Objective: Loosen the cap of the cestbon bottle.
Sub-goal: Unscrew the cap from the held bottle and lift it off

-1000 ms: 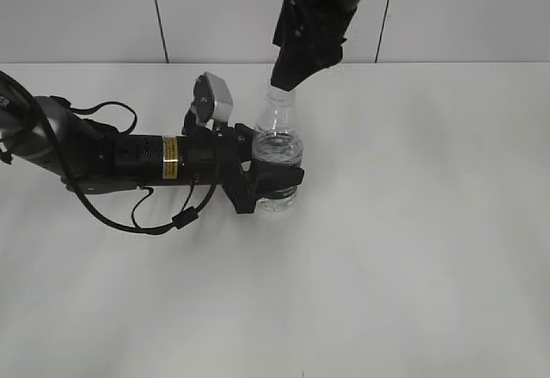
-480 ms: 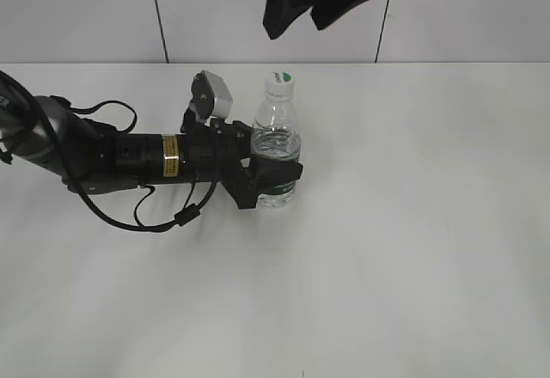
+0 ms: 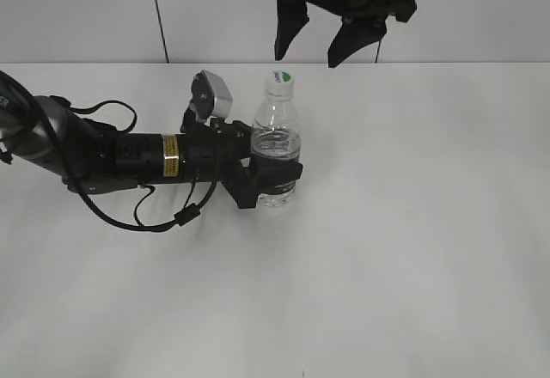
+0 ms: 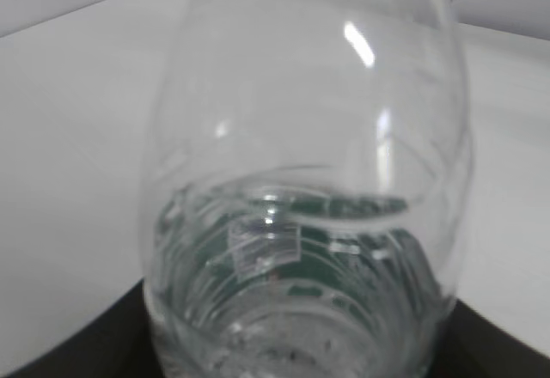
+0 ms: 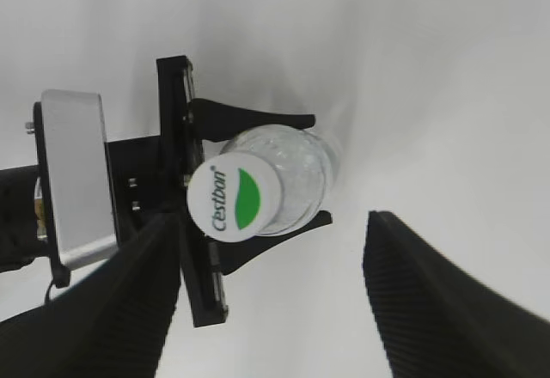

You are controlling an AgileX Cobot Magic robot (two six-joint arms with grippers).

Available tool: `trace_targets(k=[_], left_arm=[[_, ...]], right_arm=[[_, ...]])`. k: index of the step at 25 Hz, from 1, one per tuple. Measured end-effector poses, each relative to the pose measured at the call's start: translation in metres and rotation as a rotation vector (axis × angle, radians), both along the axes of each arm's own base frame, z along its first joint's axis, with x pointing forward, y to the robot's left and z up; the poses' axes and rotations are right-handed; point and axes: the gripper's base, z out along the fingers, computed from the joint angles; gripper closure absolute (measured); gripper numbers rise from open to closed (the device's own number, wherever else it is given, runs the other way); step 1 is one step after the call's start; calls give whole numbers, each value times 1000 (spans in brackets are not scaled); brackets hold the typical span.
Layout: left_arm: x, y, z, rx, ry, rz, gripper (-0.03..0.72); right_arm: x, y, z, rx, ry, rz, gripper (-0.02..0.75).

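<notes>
The cestbon bottle (image 3: 277,150) stands upright on the white table, clear with a dark green label low down. Its white cap (image 3: 278,77) with a green leaf mark sits on the neck. My left gripper (image 3: 273,180) is shut on the bottle's lower body from the left. In the left wrist view the bottle (image 4: 301,189) fills the frame. My right gripper (image 3: 327,53) hangs open above and to the right of the cap, touching nothing. In the right wrist view the cap (image 5: 235,201) lies near my left finger (image 5: 112,309), with the gripper (image 5: 271,309) wide open.
The white table (image 3: 412,223) spreads around the bottle. A pale wall with dark seams (image 3: 157,13) runs behind it. My left arm (image 3: 103,155) lies across the table's left side with loose cables.
My right gripper has let go of the cap, opened and risen; it has since shifted a little right. The bottle and left gripper have stayed still.
</notes>
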Motion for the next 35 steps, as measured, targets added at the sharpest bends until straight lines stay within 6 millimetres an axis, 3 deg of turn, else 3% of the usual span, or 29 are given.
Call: trace_targets(k=[10, 16, 23, 35], left_arm=[[0, 0, 0, 3, -1, 1, 274], [0, 0, 0, 6, -2, 2, 274], [0, 0, -1, 9, -1, 3, 274], [1, 1, -1, 13, 0, 8, 274]], right_arm=[[17, 16, -7, 52, 54, -24, 232], [28, 24, -27, 39, 83, -25, 232], [31, 25, -37, 21, 96, -25, 231], [30, 26, -34, 35, 92, -1, 230]])
